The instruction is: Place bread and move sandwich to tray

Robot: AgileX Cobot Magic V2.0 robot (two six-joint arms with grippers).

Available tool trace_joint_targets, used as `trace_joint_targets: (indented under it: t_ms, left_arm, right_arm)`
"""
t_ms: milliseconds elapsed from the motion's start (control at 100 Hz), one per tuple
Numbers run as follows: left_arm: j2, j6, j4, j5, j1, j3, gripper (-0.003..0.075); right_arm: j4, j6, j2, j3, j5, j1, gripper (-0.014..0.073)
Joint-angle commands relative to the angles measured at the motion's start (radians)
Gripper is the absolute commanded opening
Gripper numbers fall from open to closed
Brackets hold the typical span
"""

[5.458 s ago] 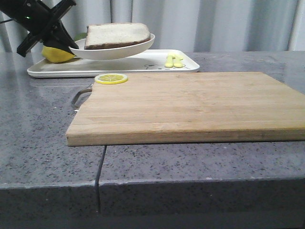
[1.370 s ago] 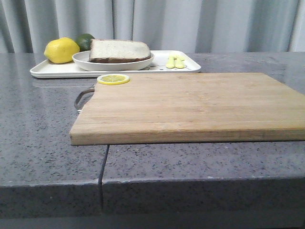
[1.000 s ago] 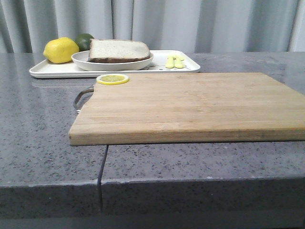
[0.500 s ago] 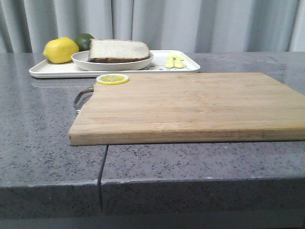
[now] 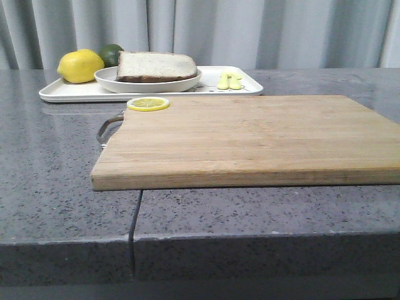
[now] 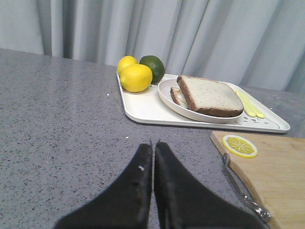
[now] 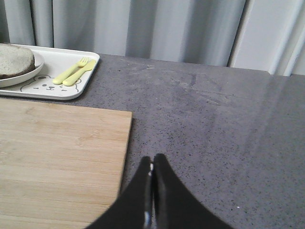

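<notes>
The sandwich is a thick pale slice with a dark crust on top of a thinner slice; no egg shows. It lies on a round white plate on the white tray at the back left. It also shows in the left wrist view and partly in the right wrist view. No separate loose bread slice is in view. My left gripper is shut and empty over the counter, short of the tray. My right gripper is shut and empty beside the board's right edge. Neither gripper shows in the front view.
A wooden cutting board with a metal handle fills the middle, a lemon slice on its far left corner. On the tray are two lemons, a lime and a yellow fork and knife.
5.5 s ago my left gripper held the plate with the sandwich above the tray. Now the plate rests on the tray and the gripper has left the front view.
</notes>
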Motion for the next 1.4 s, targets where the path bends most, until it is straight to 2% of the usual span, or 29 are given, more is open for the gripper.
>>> trace_joint_targets:
  t_ms: [0,90,330,650,1390]
  left_arm:
    - [-0.007,0.002,0.063,-0.075,-0.005,-0.008,-0.0019]
    - [-0.041,-0.004,0.208,-0.07,-0.005,0.026,-0.0019]
    - [-0.224,-0.086,0.373,-0.07,0.018,0.184,-0.0019]
    - [-0.355,-0.133,0.389,-0.025,0.098,0.271,-0.0019]
    - [-0.352,-0.133,0.392,-0.018,0.096,0.271,-0.0019]
  right_arm:
    - [0.0,-0.001,0.006,-0.025,-0.087,0.002,-0.0067]
    - [0.0,-0.001,0.006,-0.025,-0.087,0.002,-0.0067]
    - [0.0,-0.001,0.006,-0.025,-0.087,0.002,-0.0067]
    - [0.0,-0.001,0.006,-0.025,-0.087,0.002,-0.0067]
    - [0.0,-0.001,0.006,-0.025,-0.087,0.002,-0.0067]
